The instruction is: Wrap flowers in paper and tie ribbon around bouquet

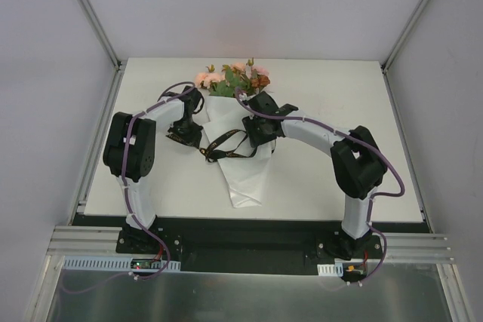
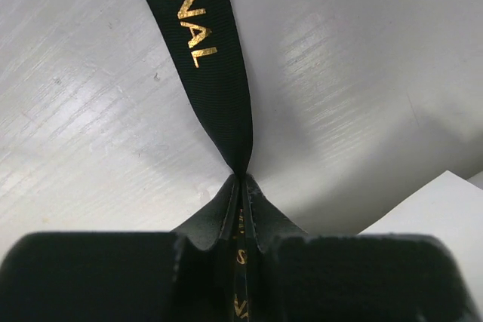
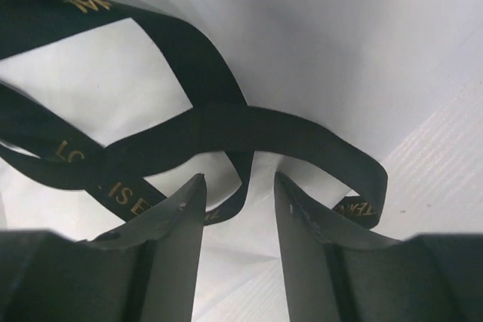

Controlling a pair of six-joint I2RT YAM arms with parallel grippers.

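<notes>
Ribbon (image 1: 226, 145) is limp, slick satin w/ almost no weight, so pinch it flat near a tail: your L gripper (image 2: 241, 185) is clamped on one tail at 9 o'clock of the bouquet (image 1: 226, 115). R gripper (image 3: 238, 186) hangs over the crossed loop, jaws apart, gripping nothing. Paper (image 1: 245, 182) likely crushes easily; flowers (image 1: 234, 77) sit at 12 o'clock near the table (image 1: 324, 179) far edge, so pull toward 3 or 6.

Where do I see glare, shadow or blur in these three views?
Left wrist view: streaks of glare on the table, a soft shadow beside the ribbon, its gold letters sharp. Right wrist view: the paper shades from bright to grey, the near black fingers look slightly soft. Top view: even light, no strong glare.
</notes>
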